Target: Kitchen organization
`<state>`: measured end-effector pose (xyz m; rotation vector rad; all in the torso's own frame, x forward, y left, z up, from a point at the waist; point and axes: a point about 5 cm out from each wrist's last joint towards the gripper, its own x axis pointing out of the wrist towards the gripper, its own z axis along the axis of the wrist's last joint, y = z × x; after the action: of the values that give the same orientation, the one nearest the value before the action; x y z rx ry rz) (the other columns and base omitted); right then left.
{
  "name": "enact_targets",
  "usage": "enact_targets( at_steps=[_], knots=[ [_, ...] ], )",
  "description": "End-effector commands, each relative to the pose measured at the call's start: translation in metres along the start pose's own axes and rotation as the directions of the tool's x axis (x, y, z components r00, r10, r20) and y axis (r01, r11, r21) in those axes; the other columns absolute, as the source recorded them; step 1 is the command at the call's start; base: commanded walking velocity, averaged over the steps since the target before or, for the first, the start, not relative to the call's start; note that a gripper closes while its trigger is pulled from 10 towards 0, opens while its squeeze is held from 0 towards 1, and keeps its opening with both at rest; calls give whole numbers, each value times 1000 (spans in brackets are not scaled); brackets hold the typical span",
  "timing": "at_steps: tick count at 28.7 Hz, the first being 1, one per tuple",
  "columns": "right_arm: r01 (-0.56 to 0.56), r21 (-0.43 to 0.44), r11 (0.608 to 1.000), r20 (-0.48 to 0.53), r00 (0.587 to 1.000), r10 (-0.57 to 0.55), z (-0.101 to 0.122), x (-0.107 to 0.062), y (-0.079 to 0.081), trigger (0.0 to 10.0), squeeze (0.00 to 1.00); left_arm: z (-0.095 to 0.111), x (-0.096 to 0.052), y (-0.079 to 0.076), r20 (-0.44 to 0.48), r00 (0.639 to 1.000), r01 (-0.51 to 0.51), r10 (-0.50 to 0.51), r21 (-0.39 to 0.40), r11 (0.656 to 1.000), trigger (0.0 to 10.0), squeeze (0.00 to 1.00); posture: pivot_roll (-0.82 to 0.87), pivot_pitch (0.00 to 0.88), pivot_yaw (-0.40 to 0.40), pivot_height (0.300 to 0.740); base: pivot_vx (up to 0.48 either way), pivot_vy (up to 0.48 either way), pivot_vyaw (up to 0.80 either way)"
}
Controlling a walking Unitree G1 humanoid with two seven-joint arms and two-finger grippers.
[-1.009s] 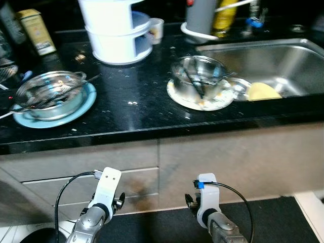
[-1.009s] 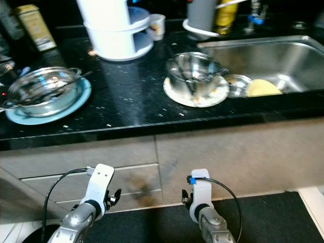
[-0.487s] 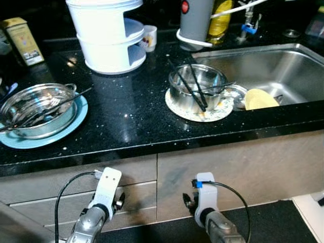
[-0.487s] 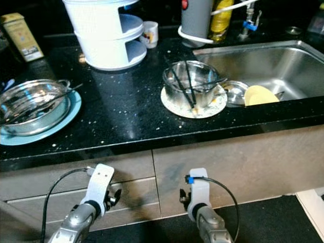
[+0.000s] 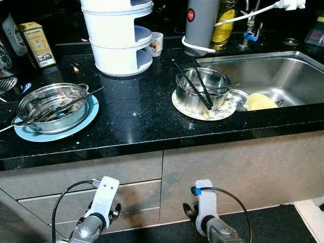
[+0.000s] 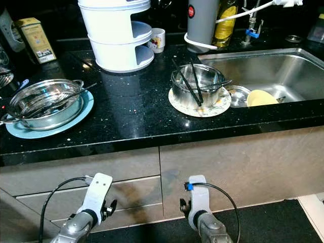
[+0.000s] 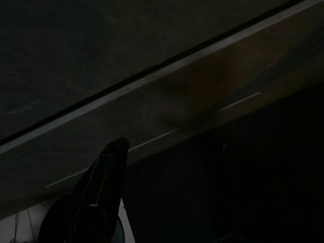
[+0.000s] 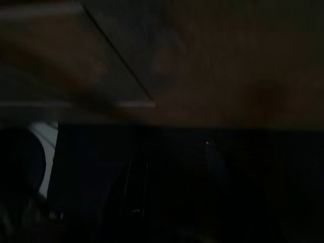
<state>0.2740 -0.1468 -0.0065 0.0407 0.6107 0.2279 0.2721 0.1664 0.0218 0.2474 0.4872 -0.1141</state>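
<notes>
Facing: the black desk (image 5: 136, 116), seen from above and in front, with both arms hanging low before the cabinet fronts.
Left tool (image 5: 98, 215): idle below the desk's front edge, pointing toward the floor; I cannot tell whether its fingers are parted or together, since the wrist view is too dark.
Right tool (image 5: 202, 215): idle likewise, beside the left one and in front of the cabinet door; its finger state cannot be told either.
Steel bowl (image 5: 201, 90): sits on a patterned plate (image 5: 188, 109) at the desk's front edge, just beside the sink (image 5: 283, 71), probably parked there as dirty ware waiting to be washed.
Black chopsticks (image 5: 195, 87): lean inside that bowl, tips down, likely left in after a meal.
Open steel pot (image 5: 50, 107): rests on a blue plate (image 5: 30, 134) near the desk's left edge, a utensil lying across it; the plate seems to serve as a coaster.
Yellow dish (image 5: 260, 102): lies in the sink's near corner, next to a small steel lid or saucer.
White tiered rack (image 5: 119, 35): stands at the back edge, a small cup (image 5: 157, 43) beside it.
Grey appliance (image 5: 200, 23): at the back edge by the sink, cable looped round its base.
Stage: judged as approach only; nothing on the desk is held.
</notes>
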Motion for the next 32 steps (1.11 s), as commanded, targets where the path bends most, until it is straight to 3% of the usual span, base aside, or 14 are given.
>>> enact_targets(
  at_steps=[1,3,12,16,22,24,26,29,32],
  knots=[
    [-12,-7,1000,-64,998,11,-12,-1,1,10000,0,-12,-1,-5,-42,999,20,-20,-8,1000,10000,0,-58,180,19,740,0,0,0],
    [-7,-32,999,-169,986,2,-30,-3,-4,10000,0,-33,-1,-10,-113,993,33,-35,-15,999,10000,0,-66,180,16,740,0,0,0],
    [85,-49,995,-209,973,-94,-43,-5,-14,10000,0,-75,-10,-23,-259,965,46,-39,22,999,10000,0,-77,181,-2,740,0,0,0],
    [103,-45,994,-165,980,-110,-33,-3,-14,10000,0,-67,-9,-28,-194,979,54,-62,-46,997,10000,0,-76,182,-16,740,0,0,0],
    [123,-80,989,-134,982,-133,-29,-4,-22,10000,0,-69,-12,-28,-193,980,39,-57,-100,994,10000,0,-70,186,-52,740,0,0,0],
    [153,-73,986,-28,988,-155,-13,-4,-26,10000,0,-66,-14,-28,-166,986,7,-36,-168,986,10000,0,-65,190,-68,740,0,0,0],
    [157,-69,985,-13,987,-158,-11,-4,-27,10000,0,-65,-15,-28,-161,986,3,-32,-176,984,10000,0,-65,190,-68,740,0,0,0],
    [134,-84,987,11,991,-134,-4,-3,-24,10000,0,-64,-16,-25,-150,989,-20,-7,-179,984,10000,0,-61,190,-88,740,0,0,0],
    [83,-109,991,96,993,-72,13,-8,-12,10000,0,-55,-20,-20,-95,995,-41,23,-187,982,10000,0,-58,188,-85,740,0,0,0]
  ],
)
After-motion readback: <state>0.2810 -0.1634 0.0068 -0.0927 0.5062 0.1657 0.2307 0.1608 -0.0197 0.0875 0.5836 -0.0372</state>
